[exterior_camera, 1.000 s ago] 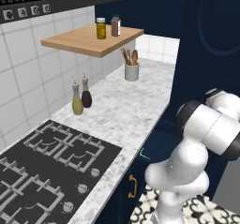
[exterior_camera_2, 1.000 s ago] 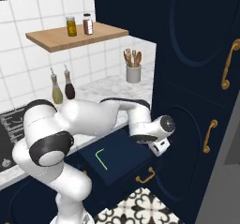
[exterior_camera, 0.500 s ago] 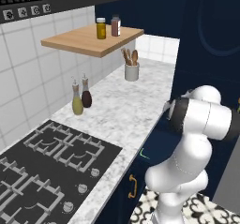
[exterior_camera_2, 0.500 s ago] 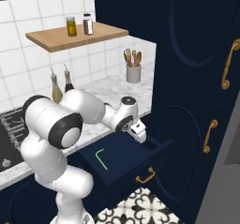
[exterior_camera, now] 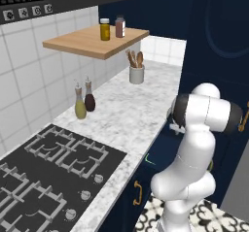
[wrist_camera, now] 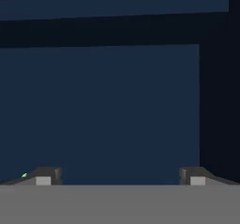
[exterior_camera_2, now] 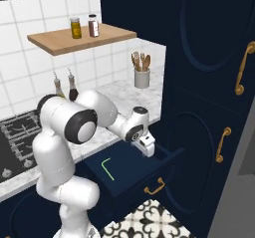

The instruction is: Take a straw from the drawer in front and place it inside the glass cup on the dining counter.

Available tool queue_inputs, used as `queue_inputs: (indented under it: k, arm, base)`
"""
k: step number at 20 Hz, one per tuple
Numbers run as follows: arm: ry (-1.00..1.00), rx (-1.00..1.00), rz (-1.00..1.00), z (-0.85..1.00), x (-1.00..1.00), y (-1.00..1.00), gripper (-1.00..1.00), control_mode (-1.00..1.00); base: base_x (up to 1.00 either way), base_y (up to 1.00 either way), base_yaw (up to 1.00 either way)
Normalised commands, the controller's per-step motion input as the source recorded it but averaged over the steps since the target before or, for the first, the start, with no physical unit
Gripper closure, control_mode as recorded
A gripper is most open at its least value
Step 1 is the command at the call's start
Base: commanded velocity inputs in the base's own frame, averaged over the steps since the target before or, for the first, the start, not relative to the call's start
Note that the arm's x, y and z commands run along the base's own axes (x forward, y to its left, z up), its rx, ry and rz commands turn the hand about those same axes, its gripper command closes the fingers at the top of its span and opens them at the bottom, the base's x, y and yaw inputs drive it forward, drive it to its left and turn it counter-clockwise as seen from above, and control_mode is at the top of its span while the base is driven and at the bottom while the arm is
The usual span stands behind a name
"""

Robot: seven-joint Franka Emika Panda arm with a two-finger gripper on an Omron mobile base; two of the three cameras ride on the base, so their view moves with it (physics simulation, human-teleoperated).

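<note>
The navy drawer (exterior_camera_2: 135, 171) stands pulled out below the counter edge. A thin light-green straw (exterior_camera_2: 106, 169) with a bent end lies flat on its floor at the left. My gripper (exterior_camera_2: 147, 147) hangs over the drawer's right part, to the right of the straw and pointing down into it. In the hand view the drawer floor (wrist_camera: 103, 115) lies ahead, my gripper (wrist_camera: 119, 178) is open with nothing between its fingertips (wrist_camera: 44, 176), and a speck of the straw (wrist_camera: 23, 175) shows at the lower left. The glass cup and the dining counter are out of view.
A marbled counter (exterior_camera: 131, 109) carries a black stove (exterior_camera: 48, 168), two bottles (exterior_camera: 83, 102) and a utensil holder (exterior_camera: 136, 74). A wooden shelf (exterior_camera: 92, 44) with jars hangs above. Tall navy cabinet doors with gold handles (exterior_camera_2: 223, 145) stand right of the drawer.
The arm has folded in and the gripper has swung left from the drawer's right edge to a spot over its interior, closer to the straw. It stays open.
</note>
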Motion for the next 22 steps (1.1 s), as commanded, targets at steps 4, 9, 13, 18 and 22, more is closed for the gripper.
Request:
queue_inputs:
  k: [4, 9, 13, 18, 22]
  arm:
    - [0.25, 0.03, 0.00, -0.41, 0.03, -0.02, -1.00, -1.00]
    - [0.13, 0.07, 0.00, -0.38, -0.05, -0.19, -1.00, -1.00]
    - [0.00, 0.16, 0.00, -0.41, -0.20, -0.38, -1.00, -1.00]
    - [0.00, 0.16, 0.00, -0.37, -0.22, -0.43, -1.00, -1.00]
    - [0.03, 0.10, 0.00, -0.15, -0.36, -0.49, -1.00, -1.00]
  base:
    - [0.00, 0.00, 0.00]
    - [0.00, 0.00, 0.00]
    - [0.00, 0.00, 0.00]
    - [0.00, 0.00, 0.00]
    - [0.00, 0.00, 0.00]
